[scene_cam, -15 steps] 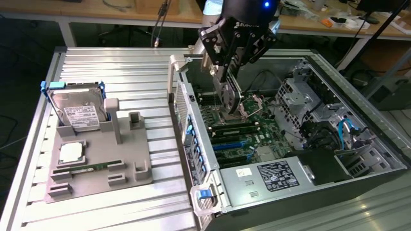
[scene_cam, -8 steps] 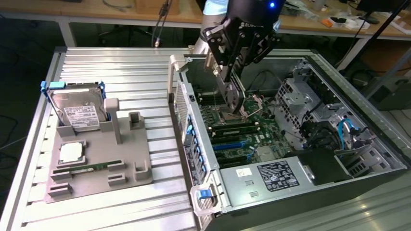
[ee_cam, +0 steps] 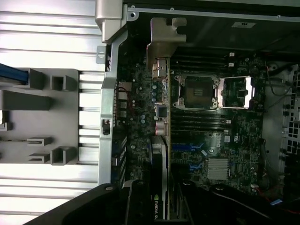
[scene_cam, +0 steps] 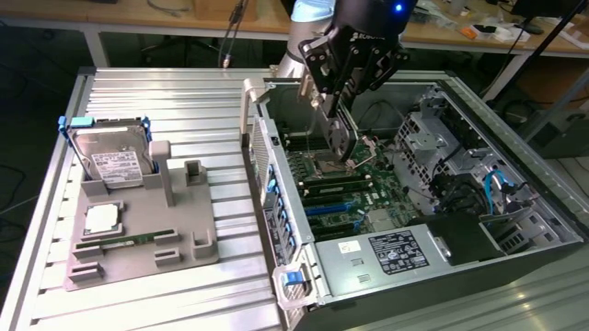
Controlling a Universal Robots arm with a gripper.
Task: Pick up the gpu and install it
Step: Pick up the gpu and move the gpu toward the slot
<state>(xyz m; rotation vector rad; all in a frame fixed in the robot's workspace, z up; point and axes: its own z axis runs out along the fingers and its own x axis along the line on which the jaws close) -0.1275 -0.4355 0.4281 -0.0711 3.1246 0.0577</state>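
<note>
The gpu (scene_cam: 341,136) hangs on edge inside the open computer case (scene_cam: 432,269), just above the motherboard (scene_cam: 343,189) near the CPU socket. My gripper (scene_cam: 335,103) is shut on its upper edge. In the wrist view the gpu (ee_cam: 160,150) runs away from the gripper (ee_cam: 161,208), which grips it on both sides. Its silver end bracket (ee_cam: 165,40) lies at the far end, near the case's rear wall. The card's black shroud carries an NVIDIA label. Blue expansion slots (ee_cam: 190,152) lie on the board beside the card.
On the ribbed metal table at the exterior view's left, a grey fixture (scene_cam: 147,234) holds a silver hard drive (scene_cam: 112,160), a CPU (scene_cam: 101,218) and a RAM stick (scene_cam: 124,241). A power supply (scene_cam: 391,252), drive cages and cables (scene_cam: 497,186) crowd the case.
</note>
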